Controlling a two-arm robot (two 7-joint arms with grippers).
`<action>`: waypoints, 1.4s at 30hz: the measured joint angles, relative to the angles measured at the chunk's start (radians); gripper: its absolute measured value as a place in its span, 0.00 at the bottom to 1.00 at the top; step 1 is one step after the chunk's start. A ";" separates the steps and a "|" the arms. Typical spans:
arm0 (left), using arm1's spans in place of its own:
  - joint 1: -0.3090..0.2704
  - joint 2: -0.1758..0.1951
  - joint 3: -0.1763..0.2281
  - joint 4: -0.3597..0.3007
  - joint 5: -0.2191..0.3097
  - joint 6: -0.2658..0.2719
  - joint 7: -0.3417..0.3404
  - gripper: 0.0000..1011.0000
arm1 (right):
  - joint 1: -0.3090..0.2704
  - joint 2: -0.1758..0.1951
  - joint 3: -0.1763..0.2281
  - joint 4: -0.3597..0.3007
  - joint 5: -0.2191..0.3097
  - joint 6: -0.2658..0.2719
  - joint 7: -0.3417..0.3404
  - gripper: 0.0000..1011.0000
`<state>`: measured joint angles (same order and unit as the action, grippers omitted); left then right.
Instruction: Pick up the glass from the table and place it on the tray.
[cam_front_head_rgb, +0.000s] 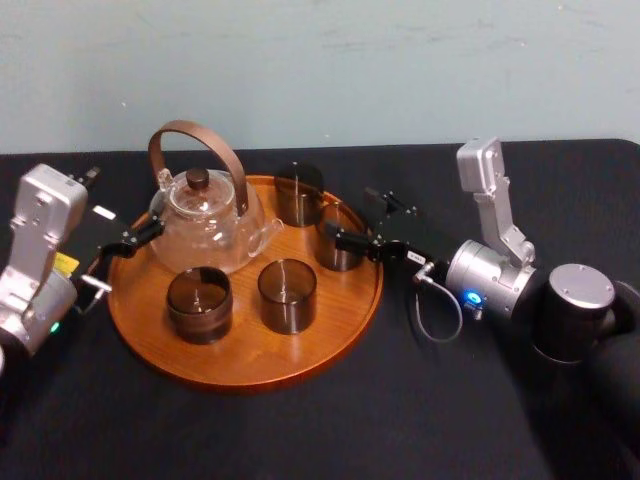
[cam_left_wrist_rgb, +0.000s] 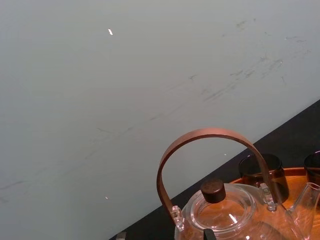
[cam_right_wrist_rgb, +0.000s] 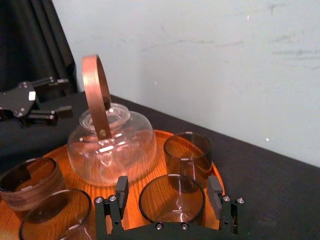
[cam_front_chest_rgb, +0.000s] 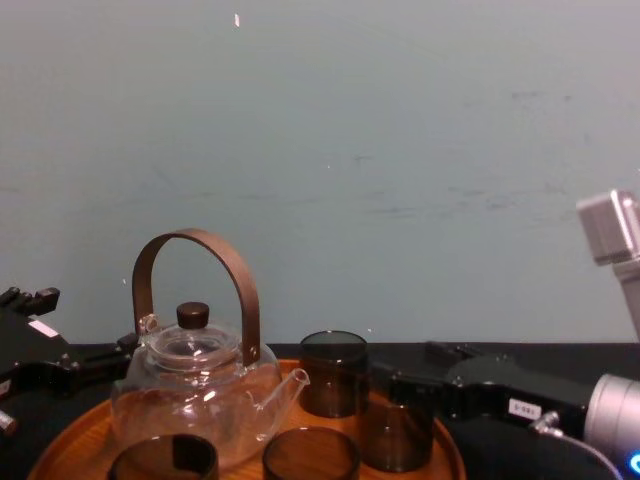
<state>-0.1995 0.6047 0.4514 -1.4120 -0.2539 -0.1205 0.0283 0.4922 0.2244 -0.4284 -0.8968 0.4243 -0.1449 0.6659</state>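
Your right pincer (cam_right_wrist_rgb: 168, 186) reaches in from the right across the black counter (cam_front_head_rgb: 450, 400) and straddles a smoked glass (cam_front_head_rgb: 342, 255) at the right side of the round wooden tray (cam_front_head_rgb: 250, 360). The glass stands upright on the tray floor, just inside the rim. In the right wrist view the pincer is spread wide, one finger on each side of the glass. A slim gap shows between each pad and the glass wall, so nothing is gripped.

Three more dark glasses share the tray. One stands at the far side (cam_front_head_rgb: 300, 195), just beyond the straddled glass. Two sit side by side at the near side, a left one (cam_front_head_rgb: 200, 303) and a right one (cam_front_head_rgb: 287, 295). All three are upright.

A clear glass teapot (cam_front_head_rgb: 205, 220) with a brown arched handle and a dark knob on its lid occupies the tray's far left. Its spout points right, toward the glasses.

Your left pincer (cam_right_wrist_rgb: 65, 95) hangs at the tray's left edge, just beside the teapot and apart from it. Its fingers are spread and hold nothing.
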 joint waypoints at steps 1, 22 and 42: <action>0.000 0.000 0.000 0.000 0.000 0.000 0.000 0.99 | -0.010 0.007 0.003 -0.023 0.005 0.004 -0.002 0.99; 0.000 0.000 0.000 0.000 0.000 0.000 0.000 0.99 | -0.211 0.146 0.084 -0.333 0.088 0.019 -0.093 0.99; 0.000 0.000 0.000 0.000 0.000 0.000 0.000 0.99 | -0.278 0.172 0.196 -0.316 0.090 -0.014 -0.202 0.99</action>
<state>-0.1995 0.6047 0.4514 -1.4119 -0.2539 -0.1206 0.0283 0.2147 0.3967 -0.2327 -1.2127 0.5143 -0.1589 0.4639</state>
